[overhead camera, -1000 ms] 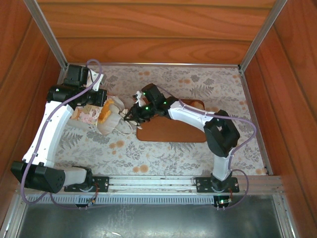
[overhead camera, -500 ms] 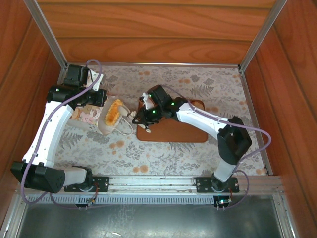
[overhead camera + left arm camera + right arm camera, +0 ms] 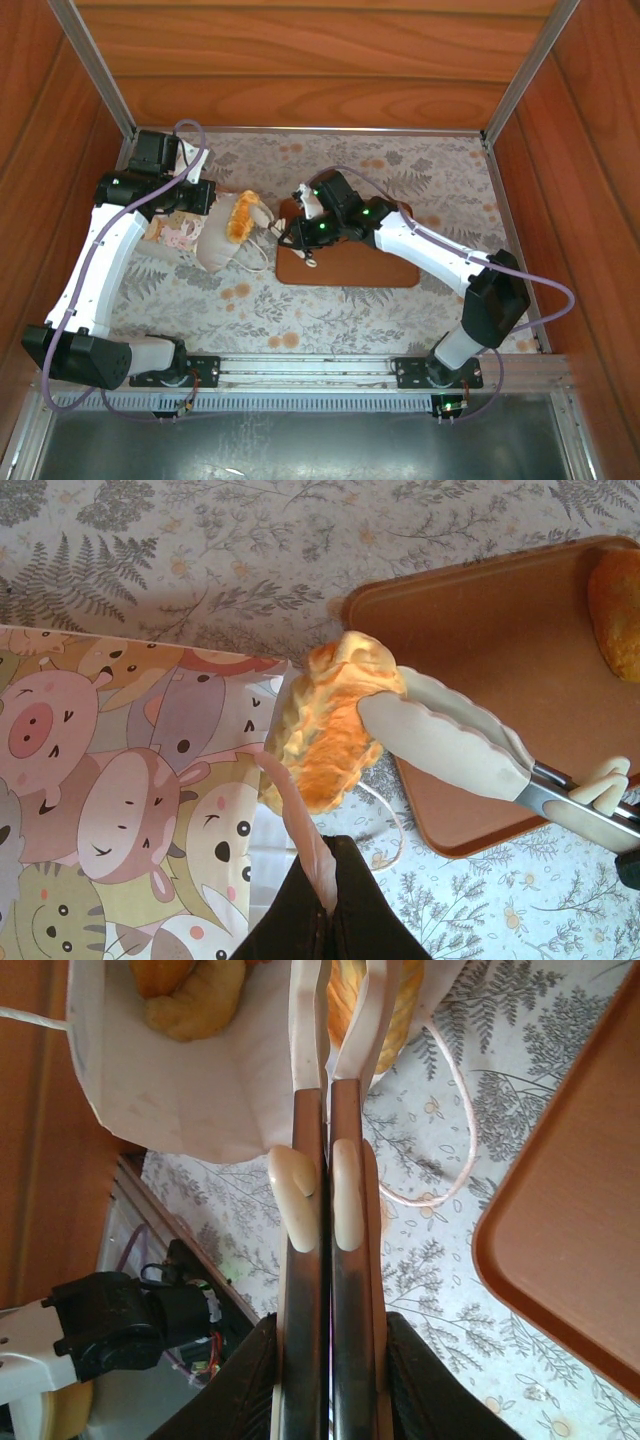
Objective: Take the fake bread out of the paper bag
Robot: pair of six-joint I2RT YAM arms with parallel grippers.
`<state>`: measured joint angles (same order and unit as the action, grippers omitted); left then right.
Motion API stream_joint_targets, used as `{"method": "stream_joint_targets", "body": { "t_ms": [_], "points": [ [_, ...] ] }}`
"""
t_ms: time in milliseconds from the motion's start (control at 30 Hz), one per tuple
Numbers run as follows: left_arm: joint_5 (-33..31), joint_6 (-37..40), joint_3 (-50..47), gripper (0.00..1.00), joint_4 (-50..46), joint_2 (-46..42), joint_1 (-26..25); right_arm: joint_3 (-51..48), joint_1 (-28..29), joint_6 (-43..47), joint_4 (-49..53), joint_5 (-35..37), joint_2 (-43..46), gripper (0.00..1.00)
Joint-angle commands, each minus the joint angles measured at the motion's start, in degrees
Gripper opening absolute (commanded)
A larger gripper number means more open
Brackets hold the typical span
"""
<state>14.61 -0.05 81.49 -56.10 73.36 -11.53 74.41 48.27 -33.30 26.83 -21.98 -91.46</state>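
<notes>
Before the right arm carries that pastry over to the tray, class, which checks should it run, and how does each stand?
1. Grip of the right pincer on the tongs: ok.
2. Hold of the tongs on the pastry: ok.
3. Grip of the left pincer on the paper bag: ok.
4. Pastry clear of the bag's mouth: cannot tell.
5. Bare room on the tray: ok; one roll sits at its edge.
6. Bag emptied: not ok; more bread lies inside.
</notes>
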Motion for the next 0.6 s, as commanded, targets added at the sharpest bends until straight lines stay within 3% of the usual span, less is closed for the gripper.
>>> {"method": "stream_joint_targets", "body": {
  "t_ms": [0, 233, 567],
  "points": [
    [-0.4, -0.5, 0.8, 0.0, 1.2, -0.6, -0.2, 1.0, -0.4, 3.9, 1.5, 2.0, 3.2, 0.19],
    [-1.3, -0.5, 1.3, 0.0, 1.7, -0.2, -0.2, 0.6, -0.4, 7.7, 8.2, 10.7, 9.4, 0.19],
    [-1.5, -0.5, 0.7, 0.0, 2.8, -0.1, -0.2, 1.3, -1.7, 12.3, 20.6, 29.1, 17.1, 0.18]
  ]
}}
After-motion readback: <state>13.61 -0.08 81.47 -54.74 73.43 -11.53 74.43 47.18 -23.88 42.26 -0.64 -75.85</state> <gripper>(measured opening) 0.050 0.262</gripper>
